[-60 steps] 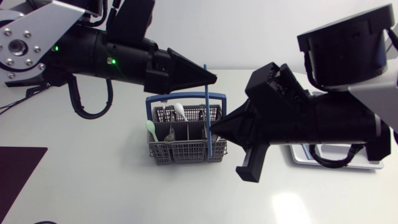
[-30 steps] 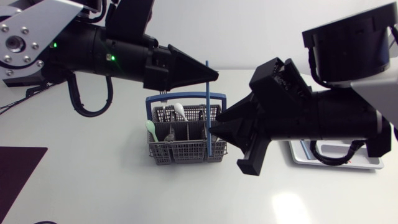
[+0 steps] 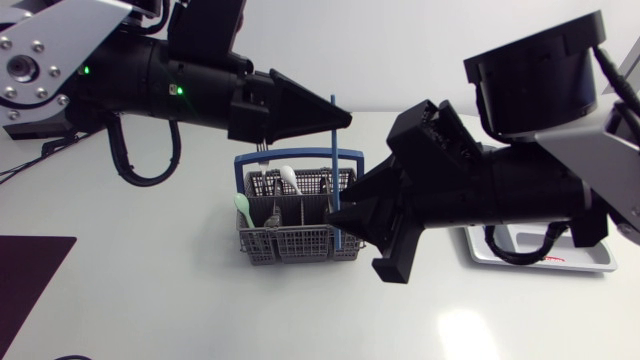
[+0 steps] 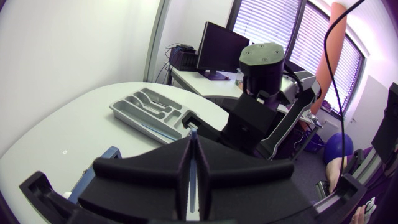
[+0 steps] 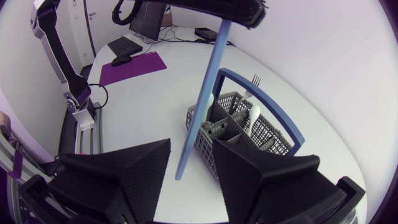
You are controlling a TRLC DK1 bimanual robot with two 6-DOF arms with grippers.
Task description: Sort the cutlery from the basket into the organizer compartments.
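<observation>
Left gripper [image 4: 192, 140]: wedge fingers pinched together on the upper end of a thin, flat blue plastic stick [image 3: 334, 170]. The stick hangs almost upright, a short stub showing above the fingers.

Right gripper [image 5: 193, 144]: matte black wedges spread wide. The stick's lower end sits in the gap and, from the right wrist view, touches neither finger.

The stick crosses in front of the right end of the basket [image 3: 300, 242], a grey plastic mesh box with a blue hoop handle. Inside it are a white spoon [image 3: 290, 178], a pale green spoon [image 3: 242, 205] and a metal fork [image 5: 255, 79].

The organizer [image 4: 138, 123], a grey moulded tray with curved compartments, lies flat on the white table, well apart from the basket, beyond the right arm.
</observation>
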